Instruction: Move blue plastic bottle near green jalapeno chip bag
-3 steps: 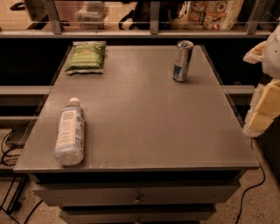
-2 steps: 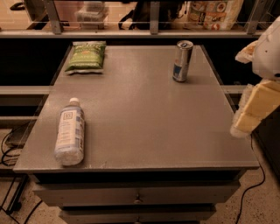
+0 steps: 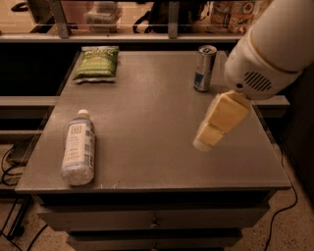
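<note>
The blue plastic bottle (image 3: 78, 148) lies on its side at the front left of the grey table (image 3: 152, 112), white cap pointing away from me. The green jalapeno chip bag (image 3: 96, 63) lies flat at the far left corner. My gripper (image 3: 208, 138) hangs on the white arm (image 3: 270, 44) over the right-middle of the table, well to the right of the bottle, pointing down and left. It holds nothing that I can see.
A silver-blue metal can (image 3: 204, 68) stands upright at the far right of the table, just behind the gripper. A shelf with railing and packaged goods (image 3: 230, 12) runs behind the table. Cables (image 3: 12, 157) lie on the floor at the left.
The arm has swung in from the right edge over the table, moving the gripper leftward and toward the middle. The bottle, bag and can have not moved.
</note>
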`<state>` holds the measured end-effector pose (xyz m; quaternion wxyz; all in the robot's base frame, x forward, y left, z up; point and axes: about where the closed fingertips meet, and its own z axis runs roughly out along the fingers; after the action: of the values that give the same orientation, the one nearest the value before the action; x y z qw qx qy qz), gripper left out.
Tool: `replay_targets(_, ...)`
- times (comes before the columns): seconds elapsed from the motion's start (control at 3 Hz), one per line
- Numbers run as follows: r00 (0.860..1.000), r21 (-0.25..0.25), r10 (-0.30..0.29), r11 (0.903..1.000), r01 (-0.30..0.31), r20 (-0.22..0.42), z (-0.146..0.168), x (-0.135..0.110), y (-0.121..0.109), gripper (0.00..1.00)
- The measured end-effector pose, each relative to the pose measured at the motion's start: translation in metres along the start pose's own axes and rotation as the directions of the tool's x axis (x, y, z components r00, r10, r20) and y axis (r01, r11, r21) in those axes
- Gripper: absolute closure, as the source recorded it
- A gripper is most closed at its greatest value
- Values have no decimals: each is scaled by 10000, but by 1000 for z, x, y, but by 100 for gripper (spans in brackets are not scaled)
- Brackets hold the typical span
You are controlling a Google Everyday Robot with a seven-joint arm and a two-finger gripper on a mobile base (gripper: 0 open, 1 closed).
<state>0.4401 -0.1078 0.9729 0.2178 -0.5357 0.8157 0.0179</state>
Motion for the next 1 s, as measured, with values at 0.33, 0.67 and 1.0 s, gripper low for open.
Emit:
replay_targets(0.33,9956,74,931,9956,-932,86,-3,-5,2,0)
replay_targets(0.67,9921,169,1254,9919,-1255,78,-1,-10,4,0)
replay_targets(1.0,9796,31,2004,9797,-2005,152,13,-29,16,0)
